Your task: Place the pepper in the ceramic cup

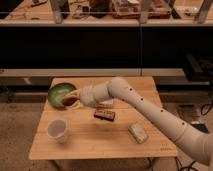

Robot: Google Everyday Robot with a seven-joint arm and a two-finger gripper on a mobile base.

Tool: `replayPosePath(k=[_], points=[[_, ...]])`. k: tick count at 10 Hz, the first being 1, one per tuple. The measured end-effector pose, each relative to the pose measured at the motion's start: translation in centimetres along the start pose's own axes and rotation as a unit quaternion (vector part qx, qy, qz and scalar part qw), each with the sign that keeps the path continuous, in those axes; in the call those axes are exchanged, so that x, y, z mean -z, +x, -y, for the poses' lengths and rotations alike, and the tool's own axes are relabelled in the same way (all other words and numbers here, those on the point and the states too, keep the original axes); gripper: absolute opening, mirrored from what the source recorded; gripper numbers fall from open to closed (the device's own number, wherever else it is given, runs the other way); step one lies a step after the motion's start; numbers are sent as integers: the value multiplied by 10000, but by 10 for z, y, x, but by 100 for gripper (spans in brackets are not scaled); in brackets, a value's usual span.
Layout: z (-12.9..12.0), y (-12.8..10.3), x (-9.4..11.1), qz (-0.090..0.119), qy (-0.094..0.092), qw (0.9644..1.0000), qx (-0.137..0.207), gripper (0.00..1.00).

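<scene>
Camera view: 1 gripper [71,99] near the table's back-left corner, fingers clamped on the pepper [68,101], over the green bowl's [56,90] near rim. Ceramic cup [57,130] stands front-left. Advice: centre above its rim, lower, then release.

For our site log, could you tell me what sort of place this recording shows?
Probably a robotics lab or workshop. A small wooden table stands on a speckled floor, cluttered workbenches run behind it, and the gripper sits near a green bowl, up-table from the ceramic cup.
</scene>
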Motion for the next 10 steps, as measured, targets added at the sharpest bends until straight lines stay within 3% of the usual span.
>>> replayPosePath(k=[2,3,6,10], points=[[13,14,-21,-89,233,9997,32,29],[27,16,-40,-29,465,9989,28,29],[54,6,-65,262,867,9959,14,29],[60,28,-78,147,1068,9941,82,29]])
